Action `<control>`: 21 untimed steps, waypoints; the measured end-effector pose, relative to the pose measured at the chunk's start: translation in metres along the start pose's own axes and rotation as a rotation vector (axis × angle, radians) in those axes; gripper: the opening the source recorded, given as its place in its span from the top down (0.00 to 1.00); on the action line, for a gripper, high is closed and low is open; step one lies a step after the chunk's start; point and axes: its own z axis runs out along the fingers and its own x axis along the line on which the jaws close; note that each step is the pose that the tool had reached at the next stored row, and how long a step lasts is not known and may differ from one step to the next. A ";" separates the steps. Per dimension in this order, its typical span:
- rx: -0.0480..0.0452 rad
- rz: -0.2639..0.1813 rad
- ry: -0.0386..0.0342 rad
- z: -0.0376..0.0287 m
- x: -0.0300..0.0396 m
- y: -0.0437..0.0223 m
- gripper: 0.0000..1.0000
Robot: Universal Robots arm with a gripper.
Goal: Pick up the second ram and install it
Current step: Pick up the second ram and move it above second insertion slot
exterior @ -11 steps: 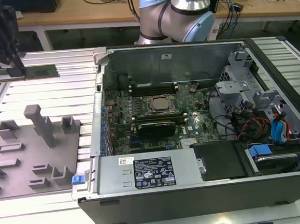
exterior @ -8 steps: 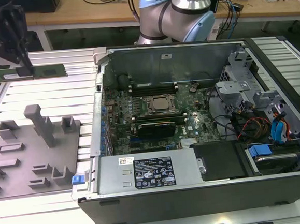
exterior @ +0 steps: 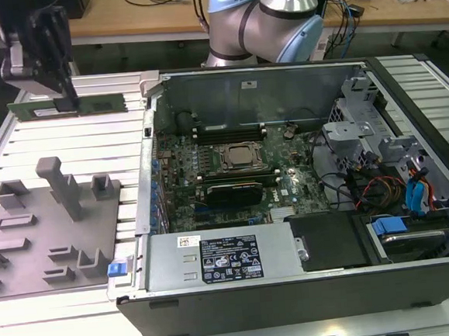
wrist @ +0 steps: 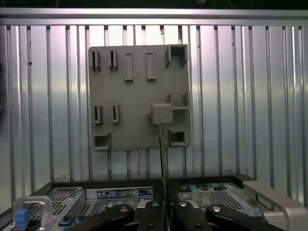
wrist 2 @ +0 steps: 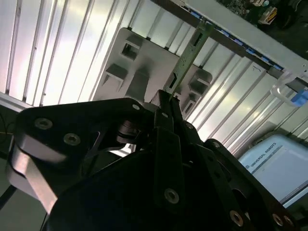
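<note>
The second ram (exterior: 104, 105), a long green stick, hangs level in the air above the ribbed metal table, at the exterior view's far left and well outside the open computer case (exterior: 295, 279). My gripper (exterior: 67, 101) is shut on its middle from above. In the second wrist view the second ram (wrist 2: 190, 50) sticks out edge-on past the fingertips of the gripper (wrist 2: 169, 98), over the grey fixture plate (wrist 2: 144, 72). The first wrist view has the second ram (wrist: 161, 154) as a thin upright line rising from the gripper (wrist: 163, 208).
The grey fixture plate (exterior: 50, 228) with upright posts lies on the table left of the case. Inside the case are the CPU socket (exterior: 243, 157), black memory slots (exterior: 229, 129), a black card (exterior: 230, 192) and a cable bundle (exterior: 390, 190). The arm's base (exterior: 263, 17) stands behind the case.
</note>
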 end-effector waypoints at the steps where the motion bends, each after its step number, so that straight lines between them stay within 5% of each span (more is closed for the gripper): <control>1: -0.0001 0.000 0.0003 -0.0001 -0.0005 -0.0069 0.86; 6: -0.0008 0.000 0.0015 -0.0004 -0.0030 -0.0376 0.86; 21: -0.0015 0.000 0.0030 -0.0002 -0.0069 -0.0964 0.86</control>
